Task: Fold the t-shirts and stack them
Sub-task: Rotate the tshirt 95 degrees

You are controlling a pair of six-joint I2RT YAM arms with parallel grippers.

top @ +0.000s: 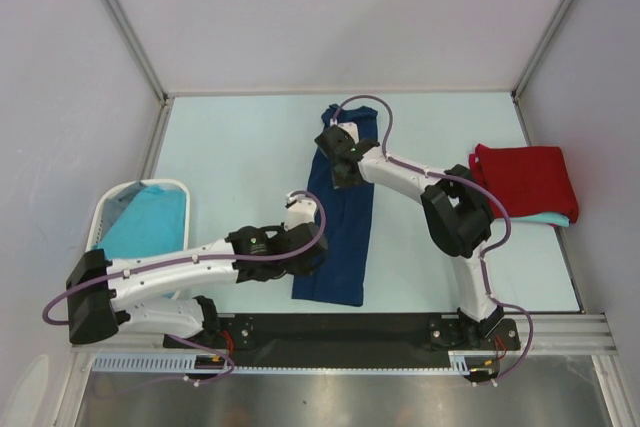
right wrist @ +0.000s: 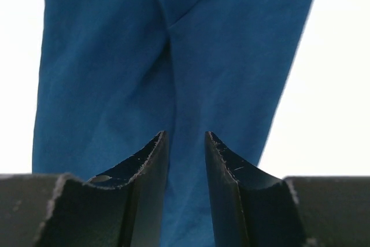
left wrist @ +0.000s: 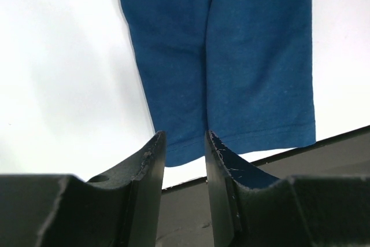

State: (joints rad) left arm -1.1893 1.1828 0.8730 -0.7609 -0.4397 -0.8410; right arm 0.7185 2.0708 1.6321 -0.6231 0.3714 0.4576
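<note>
A navy blue t-shirt (top: 345, 232) lies on the table as a long narrow strip running from far to near. My left gripper (top: 311, 259) hangs over its near left part. In the left wrist view the left gripper (left wrist: 185, 134) is open and empty, with the shirt's hem (left wrist: 243, 137) just beyond the fingertips. My right gripper (top: 344, 173) is over the shirt's middle. The right gripper (right wrist: 185, 134) is open in its wrist view, with only the navy cloth (right wrist: 115, 56) below it. A folded red t-shirt (top: 525, 179) rests on a turquoise one (top: 548, 218) at the right.
A white perforated basket (top: 108, 209) at the left holds a turquoise t-shirt (top: 150, 225). A black rail (top: 340, 332) runs along the near table edge, with both arm bases on it. Pale walls enclose the table on the left, far and right sides.
</note>
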